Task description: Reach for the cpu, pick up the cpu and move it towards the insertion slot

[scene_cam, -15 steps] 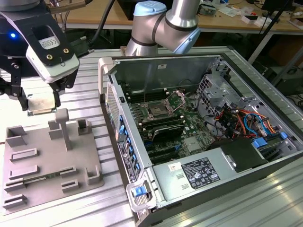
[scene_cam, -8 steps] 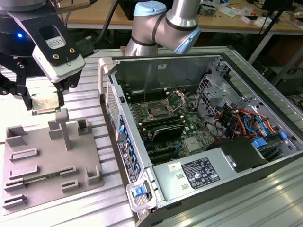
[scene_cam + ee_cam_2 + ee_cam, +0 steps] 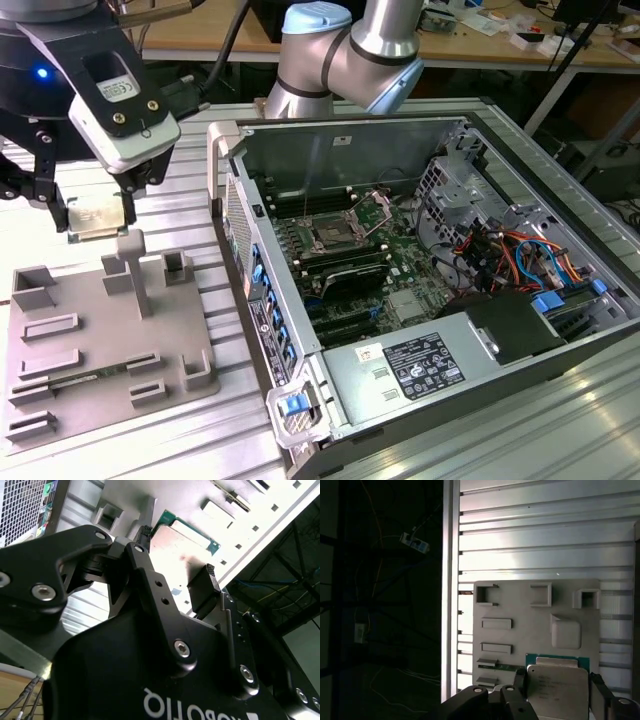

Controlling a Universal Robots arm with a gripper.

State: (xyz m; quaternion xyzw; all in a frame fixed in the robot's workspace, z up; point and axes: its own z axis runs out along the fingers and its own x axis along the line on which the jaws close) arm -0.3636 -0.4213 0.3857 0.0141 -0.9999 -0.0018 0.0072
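Observation:
The cpu, a flat silvery square chip with a green rim, sits between the two fingers of my gripper at the exterior view's upper left, just above the far edge of the grey tray. Both wrist views show the cpu flanked by the black fingers, which press on opposite edges. The gripper is shut on it. The insertion slot, a silver-framed socket with a dark centre, lies on the green motherboard inside the open computer case, well to the exterior view's right of the gripper.
The grey tray has several raised blocks and recesses. The computer case stands with its wall between gripper and socket. Cables, a drive cage and a power supply crowd its right side. The arm's base rises behind. Slatted metal tabletop.

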